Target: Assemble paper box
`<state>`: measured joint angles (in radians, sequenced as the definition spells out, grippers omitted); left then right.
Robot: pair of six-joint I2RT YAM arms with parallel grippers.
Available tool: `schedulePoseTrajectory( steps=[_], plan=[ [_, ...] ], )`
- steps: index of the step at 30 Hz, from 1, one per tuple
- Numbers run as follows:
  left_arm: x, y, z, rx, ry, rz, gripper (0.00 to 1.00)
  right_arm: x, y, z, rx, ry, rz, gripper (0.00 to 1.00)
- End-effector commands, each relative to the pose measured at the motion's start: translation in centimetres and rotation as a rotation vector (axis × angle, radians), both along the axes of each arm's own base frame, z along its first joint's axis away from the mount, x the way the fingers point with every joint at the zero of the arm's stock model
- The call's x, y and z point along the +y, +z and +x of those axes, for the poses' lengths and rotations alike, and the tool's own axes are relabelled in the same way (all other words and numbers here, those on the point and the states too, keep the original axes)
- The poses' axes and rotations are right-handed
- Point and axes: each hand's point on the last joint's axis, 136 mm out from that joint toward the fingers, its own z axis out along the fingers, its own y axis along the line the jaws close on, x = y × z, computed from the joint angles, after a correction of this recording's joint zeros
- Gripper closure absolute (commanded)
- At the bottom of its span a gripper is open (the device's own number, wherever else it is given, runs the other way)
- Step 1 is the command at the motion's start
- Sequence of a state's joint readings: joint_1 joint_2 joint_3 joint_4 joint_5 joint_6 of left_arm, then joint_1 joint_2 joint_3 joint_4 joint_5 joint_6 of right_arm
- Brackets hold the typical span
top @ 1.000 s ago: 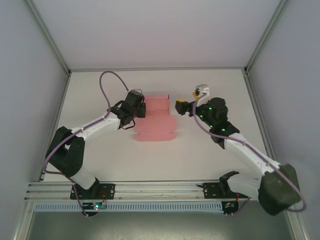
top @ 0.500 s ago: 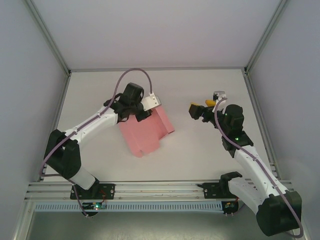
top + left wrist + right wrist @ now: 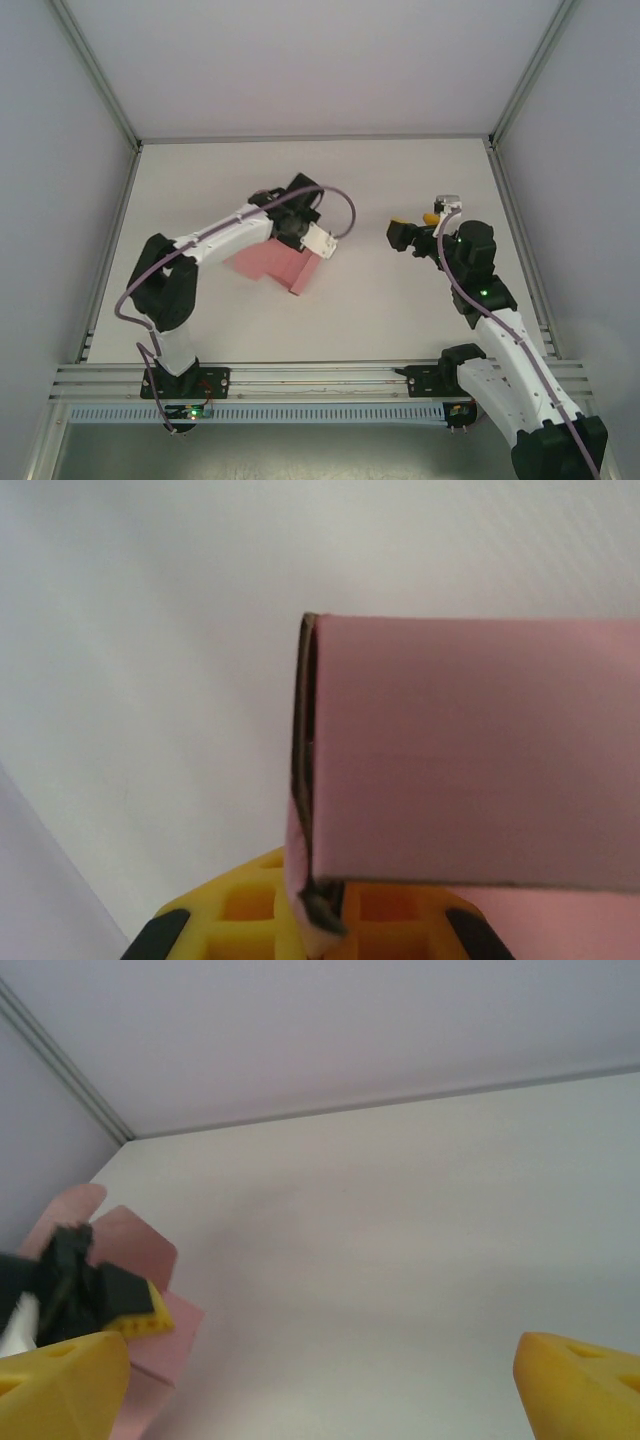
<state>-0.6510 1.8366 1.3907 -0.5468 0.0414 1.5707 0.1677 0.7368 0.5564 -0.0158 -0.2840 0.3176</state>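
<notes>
Round comes the left gripper [image 3: 303, 238] since half a second ago, its wrist now turned over, and the paper box [image 3: 262, 264], already part-folded, has turned too and is more hidden by the gripper. Left jaws: together, clamped on the card. In the left wrist view the yellow fingers [image 3: 250, 905] meet at the bottom, with the box's [image 3: 470, 750] folded corner pinched between them. From there one edge runs straight up, with a dark slit between two pink layers.

The box sits just left of the middle of the table [image 3: 380, 300]; whether it rests on the table or hangs just over it, I can't tell.

Right gripper [image 3: 408, 231] hovers over the table's right half, well apart from the box. Its jaws stand wide apart and hold nothing, with a yellow fingertip [image 3: 60, 1385] at each lower corner of the right wrist view. Beyond them, at the left of that view, the pink card [image 3: 135, 1245] shows against the table.
</notes>
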Motion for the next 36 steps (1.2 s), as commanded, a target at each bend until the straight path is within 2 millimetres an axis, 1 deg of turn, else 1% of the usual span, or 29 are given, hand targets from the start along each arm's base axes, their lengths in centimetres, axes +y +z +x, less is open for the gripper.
schedulePoseTrajectory(
  steps=[1,5,8,11,12,14,15,17,18,19,21,23,25,26,27,29,31,32,34,36],
  plan=[
    [-1.0,-2.2,2.8,-0.211,-0.192,0.158,0.98,-1.0,-0.6,-0.4,-0.006,-0.037,-0.031,0.02],
    [-2.9,-3.7,2.8,-0.244,-0.279,0.178,0.98,-1.0,-0.6,-0.9,-0.016,-0.033,-0.025,0.02],
    [-4.9,-4.9,1.7,-0.258,-0.368,0.148,0.98,-1.4,-1.1,-0.8,-0.008,-0.049,-0.030,0.02],
    [-5.9,-6.1,0.5,-0.278,-0.465,0.143,0.98,-1.5,-1.6,-0.8,0.007,-0.049,-0.029,0.02],
    [-5.9,-6.5,0.2,-0.276,-0.484,0.156,0.98,-1.5,-1.7,-0.8,0.011,-0.050,-0.027,0.02],
    [-6.2,-6.6,0.3,-0.281,-0.478,0.155,0.96,-1.6,-2.0,-0.7,0.018,-0.054,-0.027,0.02],
    [-6.3,-6.6,0.5,-0.287,-0.467,0.158,0.90,-1.7,-2.2,-0.7,0.025,-0.059,-0.023,0.02],
    [-6.4,-6.5,0.7,-0.291,-0.453,0.159,0.89,-1.8,-2.5,-0.6,0.035,-0.064,-0.021,0.02],
    [-6.5,-6.3,0.8,-0.290,-0.446,0.149,0.97,-1.9,-2.5,-0.6,0.038,-0.065,-0.019,0.02],
    [-6.8,-5.8,0.9,-0.292,-0.424,0.120,1.00,-1.9,-2.6,-0.6,0.040,-0.063,-0.017,0.02],
    [-7.8,-4.0,1.6,-0.280,-0.338,0.051,1.00,-1.8,-2.6,-0.5,0.043,-0.060,-0.012,0.02],
    [-8.9,-1.1,3.5,-0.290,-0.178,-0.039,1.00,-1.7,-2.6,-0.5,0.045,-0.054,-0.006,0.02],
    [-9.7,3.8,7.3,-0.341,0.090,-0.171,1.00,-1.9,-2.7,-0.4,0.049,-0.067,0.002,0.02],
    [-9.4,6.4,9.4,-0.360,0.240,-0.228,1.00,-1.9,-2.8,-0.4,0.050,-0.067,0.003,0.02],
    [-8.3,9.1,11.6,-0.370,0.419,-0.282,1.00,-2.0,-2.8,-0.4,0.049,-0.070,0.002,0.02],
    [-5.3,13.0,14.3,-0.336,0.715,-0.375,1.00,-2.1,-2.6,-0.4,0.043,-0.078,0.012,0.02],
    [-1.5,16.8,16.2,-0.295,1.036,-0.535,1.00,-2.2,-2.7,-0.3,0.050,-0.092,0.032,0.02],
    [0.8,18.1,16.7,-0.260,1.192,-0.615,1.00,-2.1,-2.7,-0.2,0.049,-0.089,0.042,0.02],
    [4.1,19.2,16.4,-0.163,1.387,-0.709,1.00,-1.8,-2.8,-0.1,0.051,-0.067,0.047,0.02],
    [6.6,19.1,15.6,-0.029,1.557,-0.804,1.00,-1.7,-2.8,0.3,0.055,-0.061,0.047,0.02]
  ],
)
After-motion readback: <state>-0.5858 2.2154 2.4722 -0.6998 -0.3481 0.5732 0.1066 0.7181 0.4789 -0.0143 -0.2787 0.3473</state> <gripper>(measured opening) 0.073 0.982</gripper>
